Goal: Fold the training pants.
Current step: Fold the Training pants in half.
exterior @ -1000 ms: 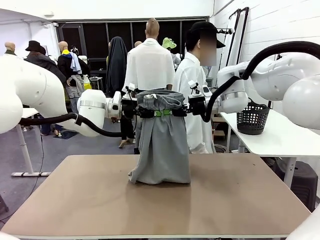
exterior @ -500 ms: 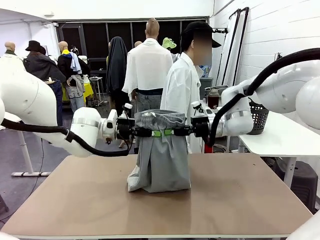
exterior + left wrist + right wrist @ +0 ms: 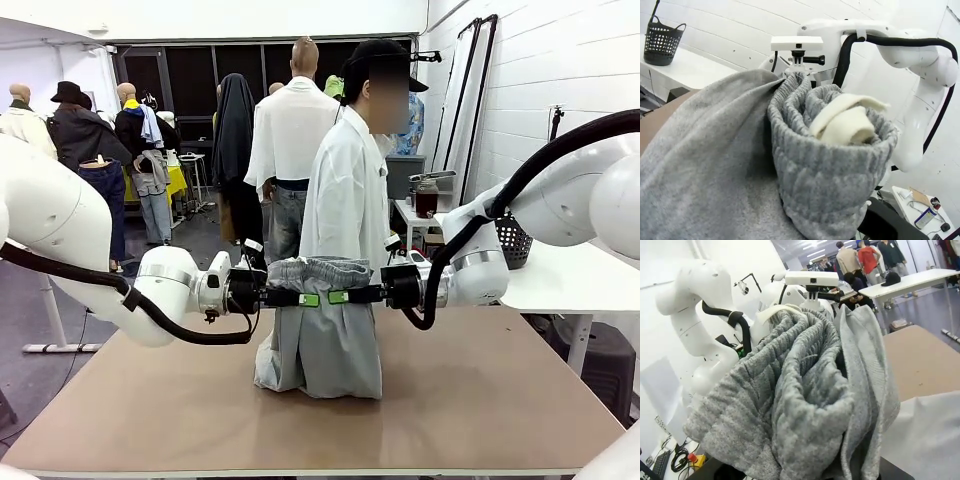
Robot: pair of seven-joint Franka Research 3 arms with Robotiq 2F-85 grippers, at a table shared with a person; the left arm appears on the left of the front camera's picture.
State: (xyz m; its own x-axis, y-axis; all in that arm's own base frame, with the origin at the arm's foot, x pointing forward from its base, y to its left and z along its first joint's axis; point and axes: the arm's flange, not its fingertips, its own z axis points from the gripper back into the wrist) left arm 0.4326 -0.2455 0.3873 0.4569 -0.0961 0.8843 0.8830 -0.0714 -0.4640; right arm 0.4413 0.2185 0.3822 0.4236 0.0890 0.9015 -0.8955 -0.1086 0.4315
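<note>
As the training pants (image 3: pixel 325 330) hang bunched above the worktop (image 3: pixel 480 400), the left hand (image 3: pixel 300 298) and right hand (image 3: pixel 345 296) each clamp the gathered waistband, hems touching the surface.

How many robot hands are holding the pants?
2. The left gripper pinches the pants' waistband from the left, the right gripper from the right, above the table.

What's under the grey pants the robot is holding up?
The brown table. The training pants hang from both claws, and their bottom end rests bunched on it. The patch of table right beneath the fabric is covered, so nothing there can be seen.
</note>
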